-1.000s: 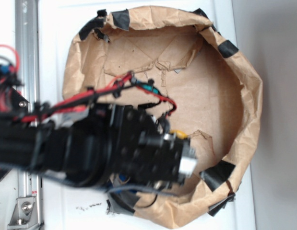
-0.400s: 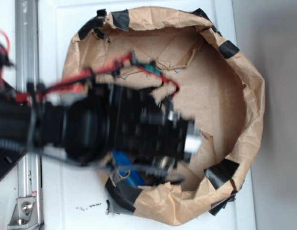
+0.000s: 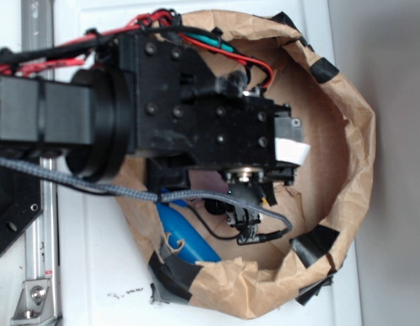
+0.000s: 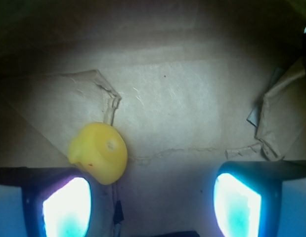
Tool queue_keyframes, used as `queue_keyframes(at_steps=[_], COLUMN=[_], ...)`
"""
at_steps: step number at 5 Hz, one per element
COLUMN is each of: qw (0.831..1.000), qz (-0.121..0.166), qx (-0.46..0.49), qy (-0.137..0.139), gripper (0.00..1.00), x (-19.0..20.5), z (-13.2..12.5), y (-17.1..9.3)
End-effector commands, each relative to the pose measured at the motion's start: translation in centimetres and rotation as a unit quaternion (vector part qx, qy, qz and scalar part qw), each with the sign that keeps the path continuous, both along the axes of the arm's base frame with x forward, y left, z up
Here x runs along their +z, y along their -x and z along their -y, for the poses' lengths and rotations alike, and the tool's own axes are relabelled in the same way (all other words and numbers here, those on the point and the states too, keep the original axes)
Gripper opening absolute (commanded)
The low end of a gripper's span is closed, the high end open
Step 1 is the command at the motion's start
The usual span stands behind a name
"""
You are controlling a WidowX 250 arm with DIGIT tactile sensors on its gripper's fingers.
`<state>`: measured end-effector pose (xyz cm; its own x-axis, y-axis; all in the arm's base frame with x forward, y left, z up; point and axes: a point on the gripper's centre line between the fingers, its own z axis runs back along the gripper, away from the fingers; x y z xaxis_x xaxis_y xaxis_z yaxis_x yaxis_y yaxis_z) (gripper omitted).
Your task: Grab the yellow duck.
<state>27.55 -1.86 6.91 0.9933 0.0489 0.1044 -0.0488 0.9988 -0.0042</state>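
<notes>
The yellow duck (image 4: 99, 152) lies on the brown paper floor in the wrist view, at lower left, just above and beside the left finger (image 4: 66, 207). My gripper (image 4: 152, 205) is open, its two glowing fingers wide apart with bare paper between them; the duck is not between them. In the exterior view the black gripper body (image 3: 223, 129) hangs over the paper-lined bowl and hides the duck, apart from perhaps a small yellow speck (image 3: 269, 202) under it.
The brown paper bowl (image 3: 352, 136) has raised crumpled walls with black tape patches (image 3: 317, 243). A blue object (image 3: 186, 238) lies inside at the lower left. A torn paper flap (image 4: 279, 116) stands at the right. A metal rail (image 3: 36, 272) runs along the left.
The arm has swung up in the exterior view, from the bowl's lower part to over its upper middle. More of the blue object has come into sight.
</notes>
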Motion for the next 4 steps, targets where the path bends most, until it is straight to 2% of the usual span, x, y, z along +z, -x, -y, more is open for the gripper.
queue_keyframes(at_steps=[1,2,3,4], qw=[0.999,0.999,0.997,0.997], qz=[0.02,-0.022,-0.043,-0.048], qx=[0.013,0.008,0.004,-0.003], qy=[-0.027,-0.047,-0.056,-0.061], gripper=[1.0,1.0,1.0,1.0], x=[0.2,-3.2,-4.8,-5.1], z=[-0.1,0.0,0.2,0.4], y=[-1.9,-2.3,-1.4,-0.5])
